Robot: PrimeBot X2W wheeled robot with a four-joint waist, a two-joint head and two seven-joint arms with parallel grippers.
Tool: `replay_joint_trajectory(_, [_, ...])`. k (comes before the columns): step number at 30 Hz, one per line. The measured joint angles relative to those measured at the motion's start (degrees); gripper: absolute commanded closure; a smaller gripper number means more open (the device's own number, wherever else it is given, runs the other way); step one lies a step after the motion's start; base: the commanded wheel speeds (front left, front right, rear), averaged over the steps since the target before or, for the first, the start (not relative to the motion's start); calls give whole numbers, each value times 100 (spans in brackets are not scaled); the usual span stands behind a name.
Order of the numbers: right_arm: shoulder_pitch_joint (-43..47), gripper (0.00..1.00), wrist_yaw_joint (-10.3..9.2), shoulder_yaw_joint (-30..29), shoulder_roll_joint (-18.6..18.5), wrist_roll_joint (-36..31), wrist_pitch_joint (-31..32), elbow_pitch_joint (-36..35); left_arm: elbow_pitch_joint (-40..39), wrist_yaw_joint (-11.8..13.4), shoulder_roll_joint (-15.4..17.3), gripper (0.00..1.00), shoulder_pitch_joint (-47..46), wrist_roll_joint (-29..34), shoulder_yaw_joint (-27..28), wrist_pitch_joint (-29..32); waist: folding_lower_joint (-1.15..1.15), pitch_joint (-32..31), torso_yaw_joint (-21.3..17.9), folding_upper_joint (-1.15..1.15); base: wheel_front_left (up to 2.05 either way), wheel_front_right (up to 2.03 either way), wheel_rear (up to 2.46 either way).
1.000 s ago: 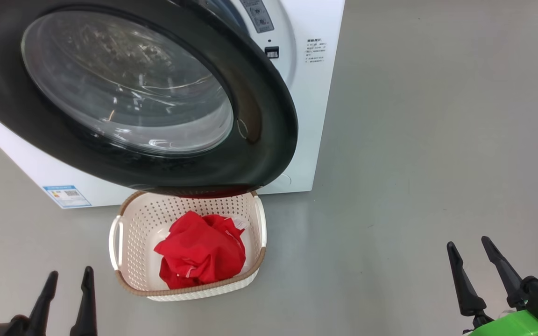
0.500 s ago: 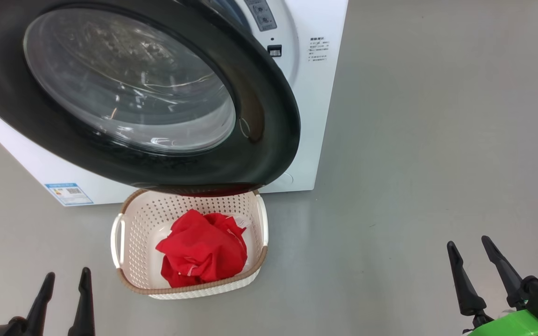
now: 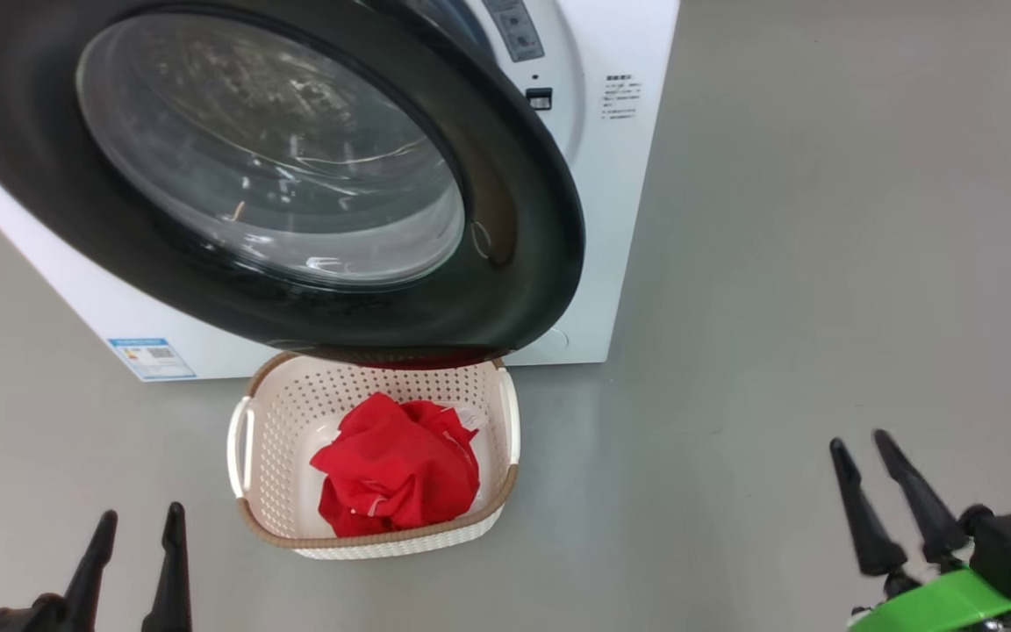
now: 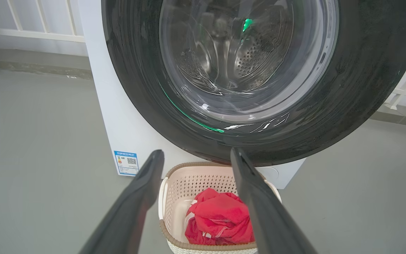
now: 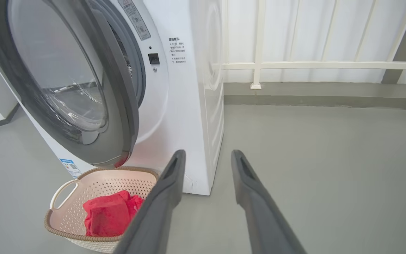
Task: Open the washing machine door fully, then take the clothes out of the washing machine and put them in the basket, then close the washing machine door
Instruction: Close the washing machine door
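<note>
- The left gripper [image 3: 142, 511] hung low at 7 o'clock in the head view. Its 2 dark fingers were spread wide, with nothing between them.
- The right gripper [image 3: 859, 439] sat at 4 o'clock over the bare grey floor [image 3: 821, 263]. Its 2 fingers stood apart with a narrower gap and pinched nothing.
- Past the fingertips, at 1 o'clock from the left gripper, the basket [image 3: 383, 537] stood on the floor.
- The clothes [image 3: 396, 478] lay bunched inside it, more toward its 3 o'clock side.
- At 12 o'clock from the basket, the washing machine door [image 3: 523, 263] hung swung out, its black lower edge overhanging the basket's far rim.
- Behind it stood the washing machine [image 3: 628, 219], with a blue label [image 3: 152, 357] low on its front, at 10 o'clock from the basket.
- Farthest back, a white railing [image 5: 294, 65] ran along the wall.
</note>
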Motion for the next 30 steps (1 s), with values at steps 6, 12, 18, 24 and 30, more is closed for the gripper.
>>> replay_joint_trajectory(6, [-337, 100, 0, 270, -43, 145, 0, -27, -14, 0, -35, 0, -1, 93, -85, 0, 0, -9, 200, 0, 0, 0, 0])
replay_joint_trajectory(12, [-645, 100, 0, 500, -68, 194, 0, -16, -36, 0, -84, 0, -1, 135, -132, 0, 0, -15, 399, 0, 0, 0, 0])
replay_joint_trajectory(18, [-1014, 100, 0, 760, -107, 248, 0, 85, -55, 0, -157, 0, -8, 166, -198, 0, 0, 4, 662, 0, 0, 0, 0])
replay_joint_trajectory(24, [-1520, 100, 0, 1004, -125, 254, -1, 280, -86, 0, -258, 0, -144, 178, -292, 0, 0, 154, 895, 0, 0, 0, 0])
replay_joint_trajectory(30, [-2054, 100, 0, 1160, -112, 261, -1, 573, -104, 0, -332, 0, -398, 177, -383, 0, 0, 402, 1085, 0, 0, 0, 0])
